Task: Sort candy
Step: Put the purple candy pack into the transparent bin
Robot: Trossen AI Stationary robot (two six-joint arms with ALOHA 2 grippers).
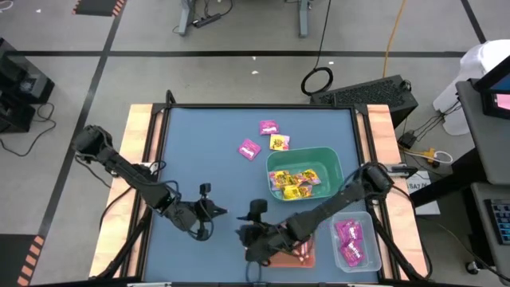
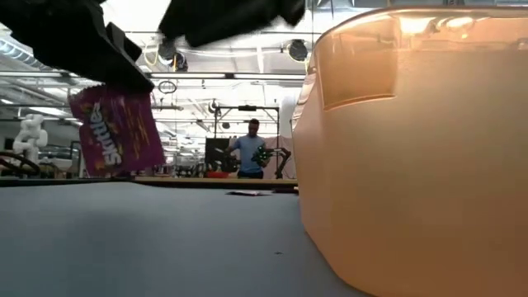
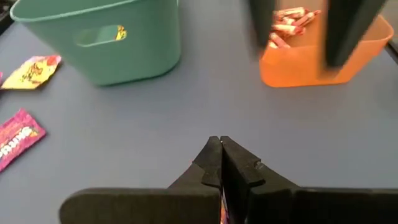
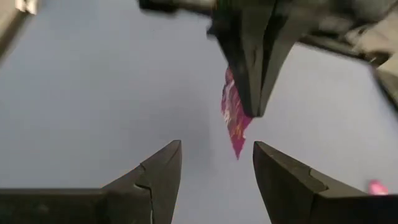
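Left gripper [image 4: 252, 93] is clamped on a purple packet [image 2: 115, 130], which hangs clear of the blue table [image 1: 207, 151] near its front edge, between the two arms. Right gripper [image 4: 216, 165] faces it from close by with its fingers part open and nothing between them, the packet's lower corner hanging just beyond the gap. Near the right gripper sits the orange bin [image 3: 311, 59], holding thin pink-white sticks [image 3: 289, 22]. Farther back stands the green bin [image 1: 305, 171], with yellow packets [image 1: 299, 183] piled inside. At the table's front right corner the clear bin [image 1: 351, 239] holds several purple packets [image 1: 351, 243]. Loose candy lies on the table behind the green bin: two purple packets [image 1: 269, 127] [image 1: 249, 148] and one yellow packet [image 1: 279, 143] just beside the bin's rim. In the low view a person [image 2: 250, 153] stands far off in the room beyond the table.
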